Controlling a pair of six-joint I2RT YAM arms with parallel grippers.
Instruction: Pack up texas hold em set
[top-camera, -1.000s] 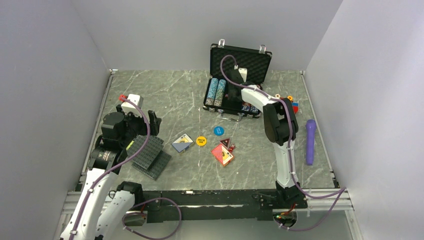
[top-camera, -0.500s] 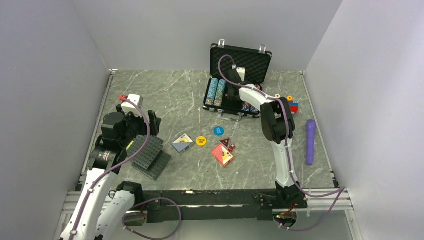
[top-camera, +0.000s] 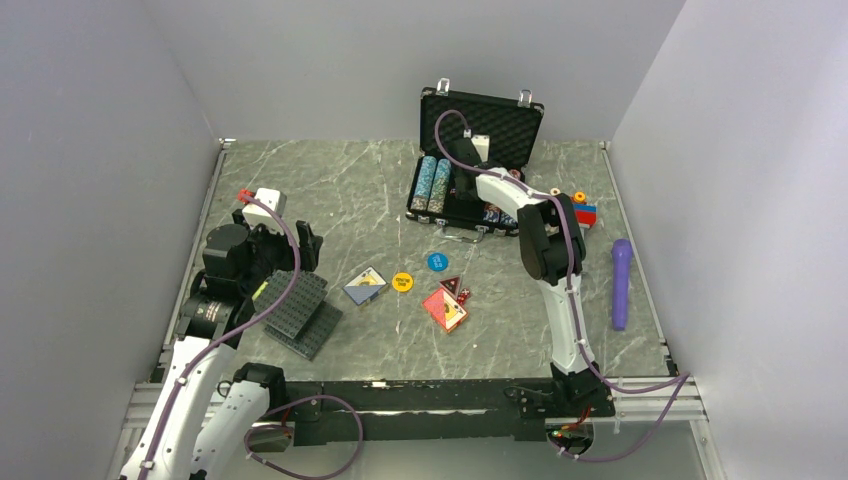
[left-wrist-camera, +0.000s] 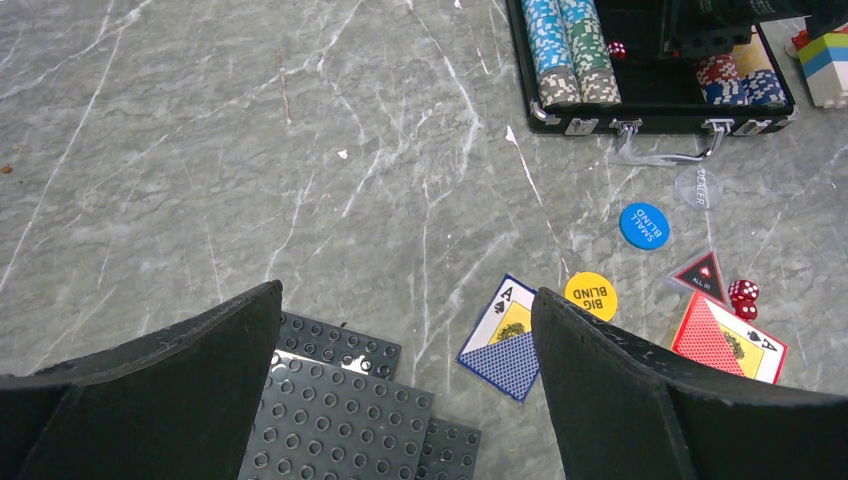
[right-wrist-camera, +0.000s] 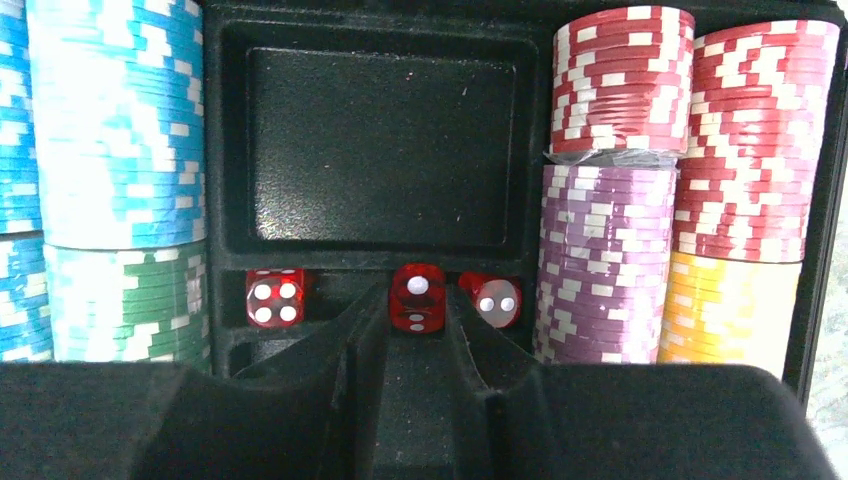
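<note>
The black briefcase (top-camera: 505, 120) stands open at the back, foam lid up, with chip rows (right-wrist-camera: 120, 130) inside. My right gripper (top-camera: 463, 163) is down inside it, shut on a red die (right-wrist-camera: 418, 290) over the dice slot, between two other dice (right-wrist-camera: 275, 297). On the table lie a blue-backed card deck (left-wrist-camera: 505, 340), a red-backed deck (left-wrist-camera: 728, 350), the yellow button (left-wrist-camera: 590, 293), the blue button (left-wrist-camera: 643, 225), the red-triangle button (left-wrist-camera: 701, 277) and two red dice (left-wrist-camera: 743, 297). My left gripper (left-wrist-camera: 405, 295) is open and empty at the left.
Dark grey studded plates (top-camera: 300, 310) lie under my left gripper. A colourful toy-block figure (top-camera: 583, 210) stands right of the case. A purple cylinder (top-camera: 621, 283) lies near the right wall. A clear dealer disc (left-wrist-camera: 698, 186) lies by the case handle.
My right arm's elbow has swung a little left while the gripper stays inside the case. The left arm has not moved.
</note>
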